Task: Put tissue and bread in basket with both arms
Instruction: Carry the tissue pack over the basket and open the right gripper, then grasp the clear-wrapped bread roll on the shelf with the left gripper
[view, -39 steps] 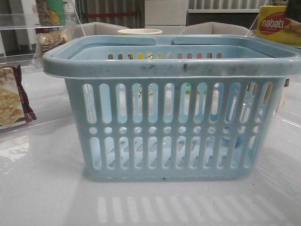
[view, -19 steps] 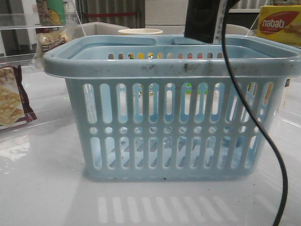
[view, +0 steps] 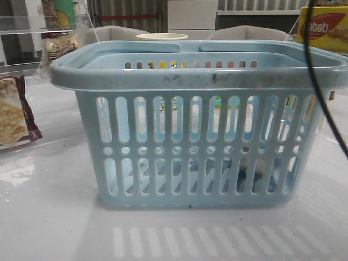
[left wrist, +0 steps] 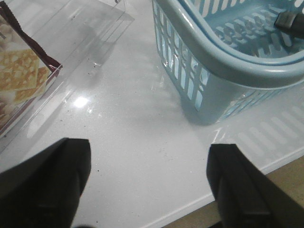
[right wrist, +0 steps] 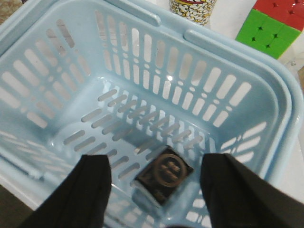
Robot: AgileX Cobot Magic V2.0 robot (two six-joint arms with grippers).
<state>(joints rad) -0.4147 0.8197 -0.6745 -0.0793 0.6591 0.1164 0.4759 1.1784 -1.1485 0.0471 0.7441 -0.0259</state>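
The dark arm body that hung over the far rim of the basket (view: 196, 76) half a second ago has gone from the front view, leaving only its black cable (view: 321, 92) trailing down past the basket's right corner, and a dark shape now shows low inside through the slots. That shape is the tissue (right wrist: 163, 176), lying on the basket floor toward one side wall, its round mark facing up. The right gripper (right wrist: 156, 190) hangs over the basket interior with its fingers (right wrist: 92, 190) spread wide on either side of the pack, touching nothing. The left gripper (left wrist: 147, 190) hovers outside the basket, over the white table (left wrist: 133, 137) near the basket's corner, its fingers likewise apart and empty. The bread (view: 58, 48) sits well to the left of the basket and behind it, on a clear shelf. A cracker packet (view: 13, 117) lies left of the basket, and a yellow box (view: 325, 30) stands behind its right end.
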